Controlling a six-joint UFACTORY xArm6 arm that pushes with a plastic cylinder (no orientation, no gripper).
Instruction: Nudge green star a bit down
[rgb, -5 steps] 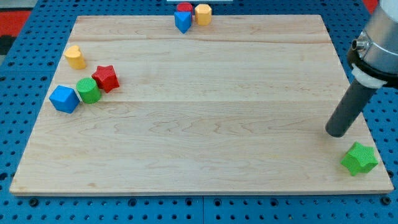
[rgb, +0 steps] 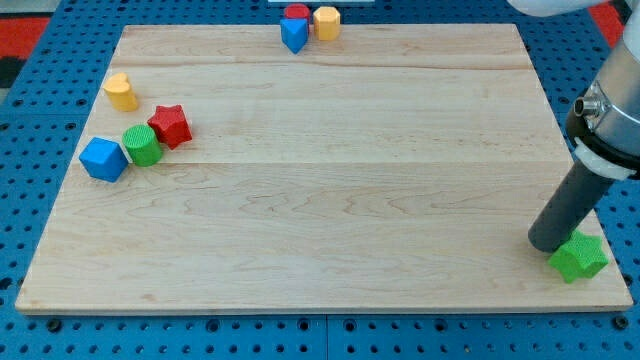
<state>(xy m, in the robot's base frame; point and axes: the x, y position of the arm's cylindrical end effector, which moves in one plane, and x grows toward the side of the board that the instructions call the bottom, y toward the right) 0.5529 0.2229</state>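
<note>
One green star (rgb: 579, 257) | my tip (rgb: 549, 243) touching | seven blocks

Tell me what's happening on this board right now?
My tip sits at the upper-left edge of the green star, near the board's bottom-right corner, apparently touching it, ready to push it down. The other blocks lie apart: a yellow block, red star, green block and blue block at the view's left, and three more at the top edge.
</note>
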